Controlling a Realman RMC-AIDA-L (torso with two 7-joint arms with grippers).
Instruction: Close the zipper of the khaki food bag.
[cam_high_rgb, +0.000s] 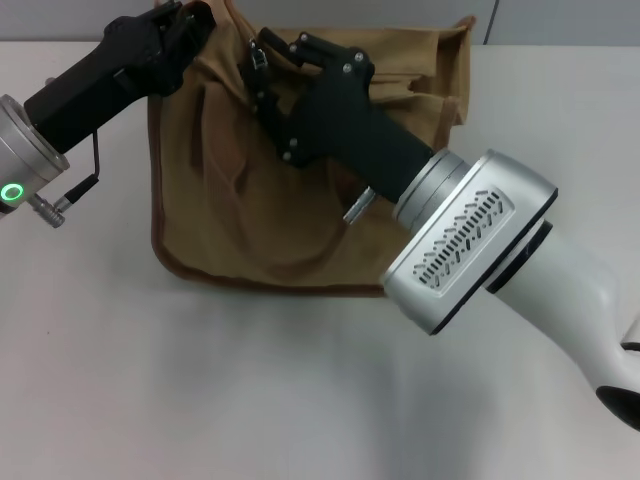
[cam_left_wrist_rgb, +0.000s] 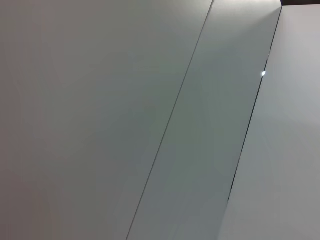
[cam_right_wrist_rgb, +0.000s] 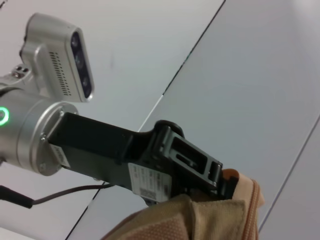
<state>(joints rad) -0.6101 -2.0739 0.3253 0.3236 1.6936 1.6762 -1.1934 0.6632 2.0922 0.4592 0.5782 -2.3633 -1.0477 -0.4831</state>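
Lying on the white counter (cam_high_rgb: 250, 400), the khaki food bag (cam_high_rgb: 260, 220) looks only part-zipped, I judge. Right gripper (cam_high_rgb: 262, 62) is slightly open at the zipper (cam_high_rgb: 257, 58) pull mid-top. Beyond, left gripper (cam_high_rgb: 190, 22) clamps the far corner.

The bag (cam_high_rgb: 300, 190) is plain khaki with darker brown piping, lying on a white bench (cam_high_rgb: 200, 400). Both claws are black, the left claw (cam_high_rgb: 185, 25) and the right claw (cam_high_rgb: 275, 70), on silver-grey wrists; a green ring glows on the left one.
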